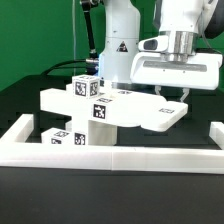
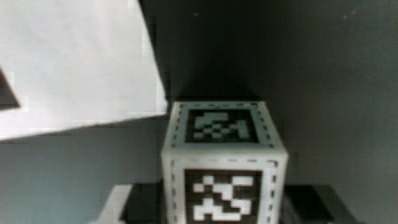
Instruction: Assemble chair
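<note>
The chair's white parts lie loose inside the border wall. In the exterior view the flat seat plate (image 1: 150, 112) rests over a stack of tagged square blocks (image 1: 90, 98), with further tagged pieces (image 1: 68, 137) low at the exterior view's left. My gripper (image 1: 174, 95) is low behind the right side of the seat plate. In the wrist view the gripper (image 2: 222, 200) is shut on a white square leg (image 2: 222, 150) with black-and-white tags on two faces. Dark fingers (image 2: 139, 200) press it from both sides. The exterior view hides the leg behind the seat plate.
A long low white border wall (image 1: 110, 157) runs along the front and turns back at both ends (image 1: 214, 132). The table is black, with a green backdrop behind. In the wrist view a flat white plate (image 2: 71, 70) lies tilted beside the held leg.
</note>
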`<state>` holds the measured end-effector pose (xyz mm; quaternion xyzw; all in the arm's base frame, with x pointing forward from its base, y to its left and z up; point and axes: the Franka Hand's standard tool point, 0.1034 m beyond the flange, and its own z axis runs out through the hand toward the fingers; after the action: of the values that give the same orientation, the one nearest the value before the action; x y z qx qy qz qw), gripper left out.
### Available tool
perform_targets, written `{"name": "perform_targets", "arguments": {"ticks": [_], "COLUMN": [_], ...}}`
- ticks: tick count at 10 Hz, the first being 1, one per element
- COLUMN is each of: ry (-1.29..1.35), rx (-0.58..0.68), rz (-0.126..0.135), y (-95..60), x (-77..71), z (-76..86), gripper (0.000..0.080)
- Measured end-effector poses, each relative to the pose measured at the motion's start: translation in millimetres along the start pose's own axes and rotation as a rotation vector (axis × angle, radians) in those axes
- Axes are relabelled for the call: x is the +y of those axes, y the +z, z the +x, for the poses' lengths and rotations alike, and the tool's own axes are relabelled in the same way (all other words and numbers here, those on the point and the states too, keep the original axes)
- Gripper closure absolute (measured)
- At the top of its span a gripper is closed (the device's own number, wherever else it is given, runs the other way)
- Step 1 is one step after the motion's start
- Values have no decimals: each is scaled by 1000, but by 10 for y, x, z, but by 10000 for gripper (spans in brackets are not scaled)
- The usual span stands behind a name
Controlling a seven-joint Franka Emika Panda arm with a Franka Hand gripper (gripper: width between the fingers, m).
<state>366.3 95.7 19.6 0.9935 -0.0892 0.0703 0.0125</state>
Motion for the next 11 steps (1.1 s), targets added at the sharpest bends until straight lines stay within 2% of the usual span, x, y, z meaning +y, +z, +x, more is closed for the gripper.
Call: {"name": "perform_targets", "arguments": {"ticks": [2,3,5,6,11], "ry": [-27,-36,-19,-2,-4], "rx": [-23,-55,-78,-80,-74], "rz": [-10,5,66,78,69], "y": [28,-31,-351,-456,-424], "x": [231,259,285,246,294], "z": [219,289,537,614,606], "gripper": [511,511,511,511,511]}}
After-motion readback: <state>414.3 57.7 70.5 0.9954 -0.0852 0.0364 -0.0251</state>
